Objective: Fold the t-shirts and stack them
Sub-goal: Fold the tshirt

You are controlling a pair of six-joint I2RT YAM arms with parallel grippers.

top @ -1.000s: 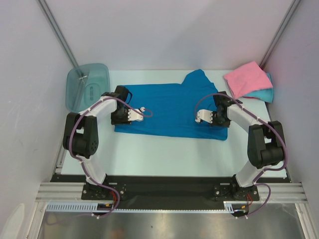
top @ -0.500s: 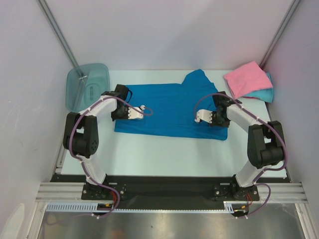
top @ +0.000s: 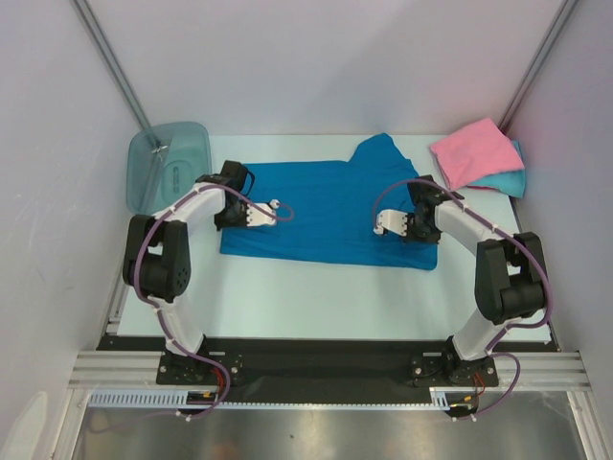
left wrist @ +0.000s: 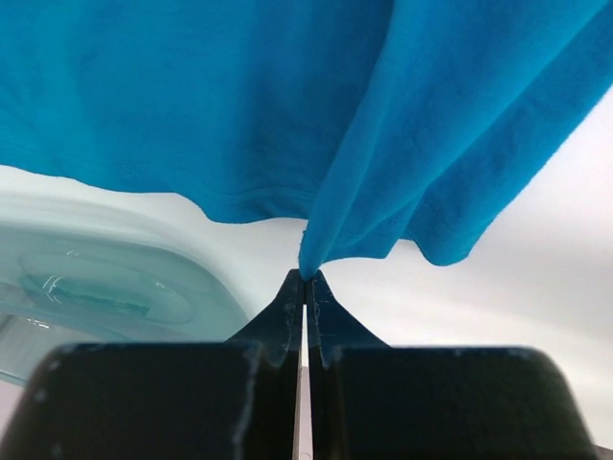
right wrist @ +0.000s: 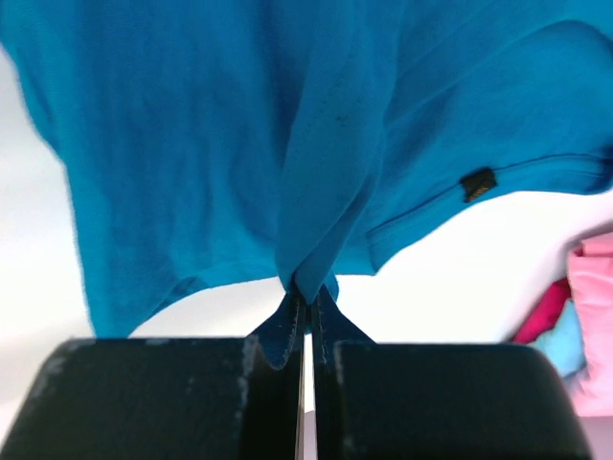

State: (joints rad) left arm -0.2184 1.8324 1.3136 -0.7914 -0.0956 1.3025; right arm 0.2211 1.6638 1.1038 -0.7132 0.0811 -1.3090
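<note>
A deep blue t-shirt (top: 330, 206) lies spread across the middle of the table, one sleeve pointing to the back. My left gripper (top: 226, 218) is at its left edge, and in the left wrist view the gripper (left wrist: 306, 276) is shut on a pinch of the blue t-shirt (left wrist: 239, 96). My right gripper (top: 421, 233) is at the shirt's right edge; the right wrist view shows the gripper (right wrist: 308, 290) shut on a fold of the blue cloth (right wrist: 192, 125). A folded pink t-shirt (top: 474, 153) rests on a folded turquoise t-shirt (top: 508, 180) at the back right.
A translucent teal plastic bin (top: 169, 165) stands at the back left, close to my left arm, and shows in the left wrist view as the bin (left wrist: 96, 287). White walls enclose the table on three sides. The pink stack (right wrist: 594, 326) sits right of my right gripper.
My left gripper has closed on the blue shirt's left edge and shifted slightly toward the back. The right gripper has kept its grip and place.
</note>
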